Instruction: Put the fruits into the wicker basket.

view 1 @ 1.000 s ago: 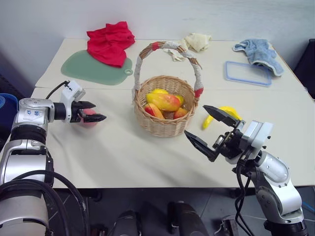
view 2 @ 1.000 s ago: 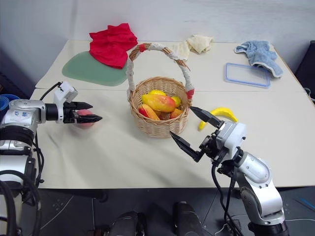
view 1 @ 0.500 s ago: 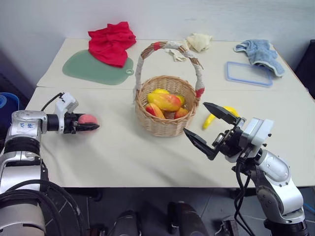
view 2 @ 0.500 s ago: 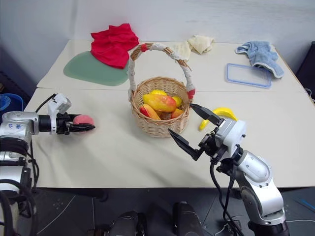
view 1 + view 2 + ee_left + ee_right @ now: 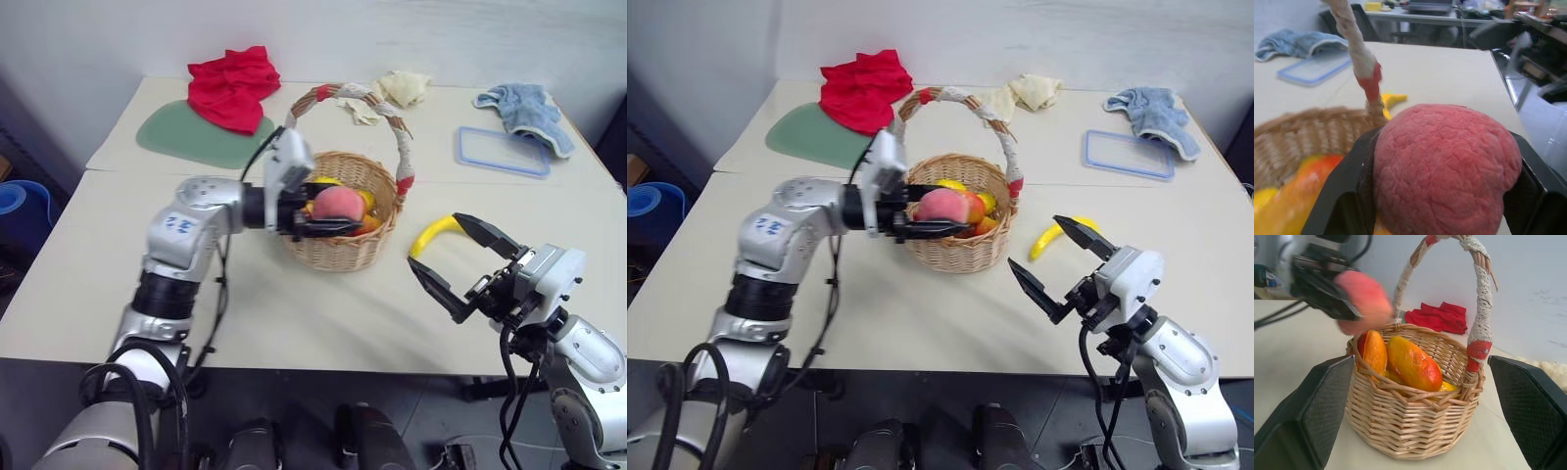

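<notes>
Wicker basket (image 5: 338, 230) lies directly under the peach (image 5: 334, 203) our left gripper (image 5: 328, 221) clenches, while our right gripper (image 5: 453, 257), jaws released, flanks the banana (image 5: 433, 235).

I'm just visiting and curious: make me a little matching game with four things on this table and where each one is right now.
Things:
1. peach
2. banana
3. red cloth
4. clear tray

Places:
A. lying on the table beside the wicker basket
B. held in the left end effector over the basket
C. next to the blue towel
D. on the green mat

Pairs: 1-B, 2-A, 3-D, 4-C
</notes>
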Controlling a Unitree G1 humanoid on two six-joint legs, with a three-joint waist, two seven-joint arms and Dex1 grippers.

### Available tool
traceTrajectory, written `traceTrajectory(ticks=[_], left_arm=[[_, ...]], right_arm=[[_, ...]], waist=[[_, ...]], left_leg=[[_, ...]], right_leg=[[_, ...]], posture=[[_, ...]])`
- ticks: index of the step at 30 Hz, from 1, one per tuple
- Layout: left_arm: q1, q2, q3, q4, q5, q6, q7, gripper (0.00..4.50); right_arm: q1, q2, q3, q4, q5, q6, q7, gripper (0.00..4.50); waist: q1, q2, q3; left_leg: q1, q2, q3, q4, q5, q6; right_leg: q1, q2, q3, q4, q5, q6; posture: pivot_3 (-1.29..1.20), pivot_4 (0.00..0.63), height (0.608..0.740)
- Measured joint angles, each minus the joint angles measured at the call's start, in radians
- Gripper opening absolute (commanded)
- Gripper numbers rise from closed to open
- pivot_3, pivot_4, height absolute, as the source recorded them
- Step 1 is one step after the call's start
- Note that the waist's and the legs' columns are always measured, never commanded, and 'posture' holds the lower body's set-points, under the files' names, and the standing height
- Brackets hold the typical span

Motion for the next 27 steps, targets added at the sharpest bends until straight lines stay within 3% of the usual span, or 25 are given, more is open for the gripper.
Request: traceTrajectory(ticks=[2,7,8,13,18,22,27], left_arm=[[-0.024,-0.051,-0.015,0.053,0.042,-0.044,0.073,2.71],[-0.032,-0.025,-0.055,0.117,0.087,-0.083,0.066,4.33],[-0.032,-0.021,-0.055,0.123,0.090,-0.090,0.064,4.47],[-0.029,0.024,-0.036,0.125,0.073,-0.133,0.006,4.47],[0.014,0.156,0.040,0.051,-0.067,-0.237,-0.253,4.47],[0.061,0.309,0.144,0.025,-0.127,-0.300,-0.382,4.47],[0.268,0.446,0.302,0.066,-0.164,-0.259,-0.361,4.47]], right_arm=[[0.034,0.019,0.026,-0.026,-0.020,-0.001,-0.015,4.50],[0.061,0.044,0.025,-0.068,-0.041,-0.002,-0.058,4.50],[0.069,0.048,0.025,-0.074,-0.046,-0.002,-0.066,4.50],[0.115,0.050,0.021,-0.104,-0.056,-0.006,-0.071,4.50],[0.222,0.037,-0.116,-0.059,-0.021,-0.053,-0.019,4.50],[0.333,0.063,-0.250,0.080,0.080,-0.073,0.034,4.50],[0.392,0.054,-0.372,0.386,0.040,-0.208,0.133,4.50]], waist=[[0.000,0.000,0.000],[0.001,0.000,0.000],[0.002,0.000,0.000],[0.004,0.000,0.000],[0.002,0.000,0.000],[0.000,0.001,0.000],[-0.002,0.003,0.001]], left_leg=[[0.000,0.000,-0.001,-0.001,0.000,0.000],[0.001,0.000,-0.001,-0.002,0.000,-0.001],[0.000,0.001,-0.002,-0.002,0.000,-0.001],[0.000,0.001,-0.002,-0.002,0.000,-0.001],[0.000,0.001,-0.002,-0.002,0.000,-0.002],[0.002,0.001,-0.001,-0.002,0.000,-0.002],[0.015,0.004,0.000,-0.006,-0.002,-0.002]], right_leg=[[-0.002,0.002,0.002,0.000,0.000,-0.001],[-0.003,0.004,0.006,0.001,0.000,-0.001],[-0.003,0.004,0.006,0.001,0.000,-0.001],[-0.003,0.003,0.006,0.001,0.000,-0.001],[-0.003,0.005,0.006,0.001,-0.001,-0.001],[-0.002,0.005,0.007,0.001,-0.001,-0.002],[0.010,0.006,0.009,-0.003,-0.002,-0.003]], posture=[[0.00,0.150,0.740],[0.00,0.150,0.740],[0.00,0.150,0.740],[0.00,0.150,0.740],[0.00,0.150,0.740],[0.00,0.150,0.740],[0.00,0.150,0.740]])
